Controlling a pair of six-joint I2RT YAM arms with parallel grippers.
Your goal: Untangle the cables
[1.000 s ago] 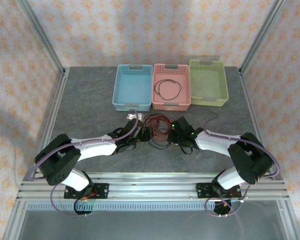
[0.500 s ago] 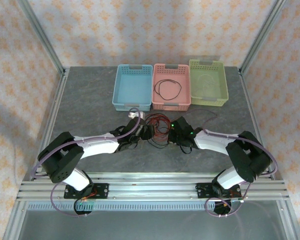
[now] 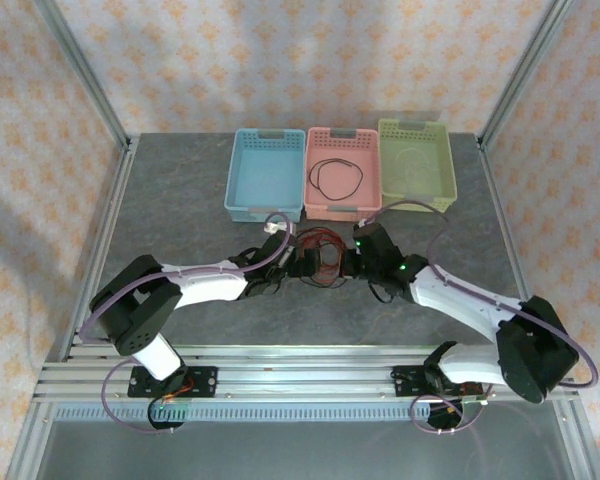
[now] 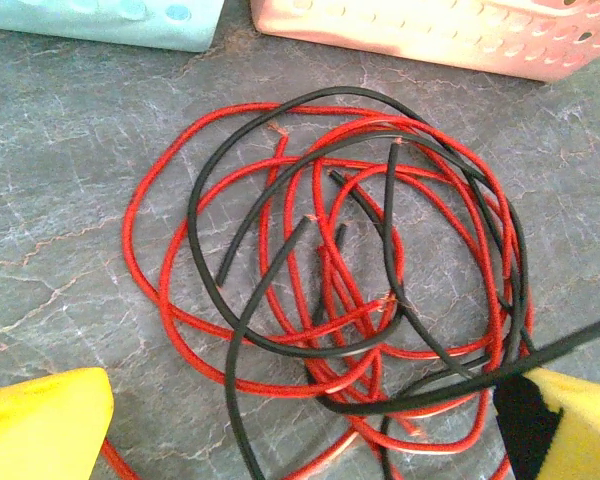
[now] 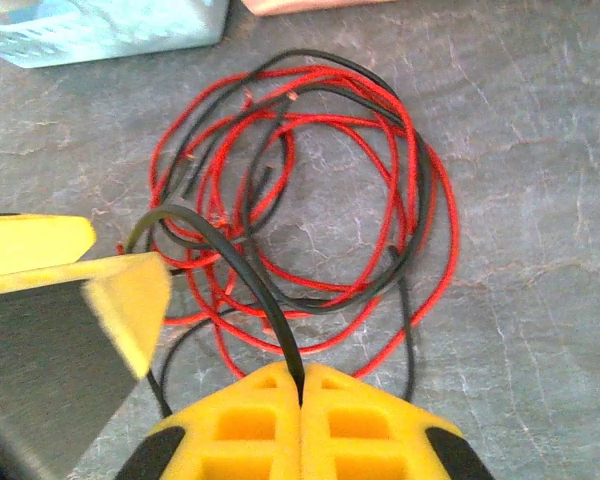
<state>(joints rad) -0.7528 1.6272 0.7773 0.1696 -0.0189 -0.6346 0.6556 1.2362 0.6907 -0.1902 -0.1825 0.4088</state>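
- The cables [image 3: 320, 256] lie in one loose tangle of red and black strands on the grey table [image 3: 180, 220], near its middle and just in front of the baskets.
- The left hand [image 4: 305, 410] is open. Its two yellow fingers [image 4: 40, 425] stand wide apart on either side of the near edge of the tangle, and a black strand crosses beside its right finger.
- The right hand [image 5: 300, 378] is closed, gripping one black cable [image 5: 235, 260] between its fingertips. From the pinch that strand arches up and over to the left, then drops back towards the tangle.
- The two hands face each other across the pile, the left one on its left side and the right one on its right.
- Three baskets sit in a row at the far side: a blue basket [image 3: 265, 175] on the left, a pink basket [image 3: 343, 211] in the middle and a green basket [image 3: 416, 199] on the right.
- A separate loop of dark cable [image 3: 337, 179] lies inside the pink basket, well apart from the tangle.
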